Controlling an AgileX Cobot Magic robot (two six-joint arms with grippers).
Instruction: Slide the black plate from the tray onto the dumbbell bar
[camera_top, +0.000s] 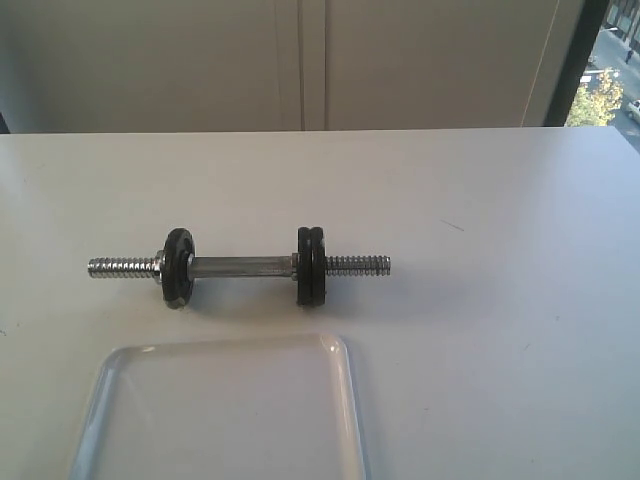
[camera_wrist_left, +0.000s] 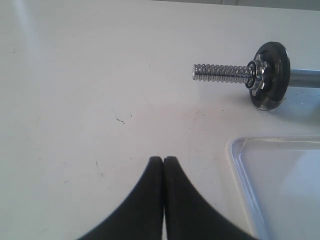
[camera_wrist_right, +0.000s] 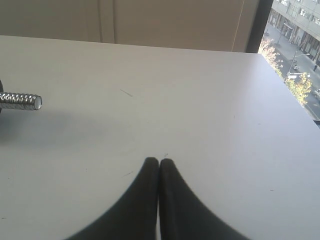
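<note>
The dumbbell bar (camera_top: 245, 266) lies across the middle of the white table. One black disc (camera_top: 180, 267) sits near its left end, held by a chrome collar (camera_wrist_left: 258, 73). Two black discs (camera_top: 311, 265) stand pressed together near its right end. I cannot tell which of these is the black plate. The translucent tray (camera_top: 230, 345) lies in front of the bar, and its visible part holds nothing. Neither gripper appears in the exterior view. My left gripper (camera_wrist_left: 163, 160) is shut and empty over bare table beside the tray's corner (camera_wrist_left: 235, 165). My right gripper (camera_wrist_right: 158, 161) is shut and empty, away from the bar's right threaded end (camera_wrist_right: 20, 101).
The white table (camera_top: 500, 200) runs back to a beige wall. A window with a dark frame (camera_top: 575, 60) stands at the back right. The tray's near part is cut off by the bottom of the exterior view.
</note>
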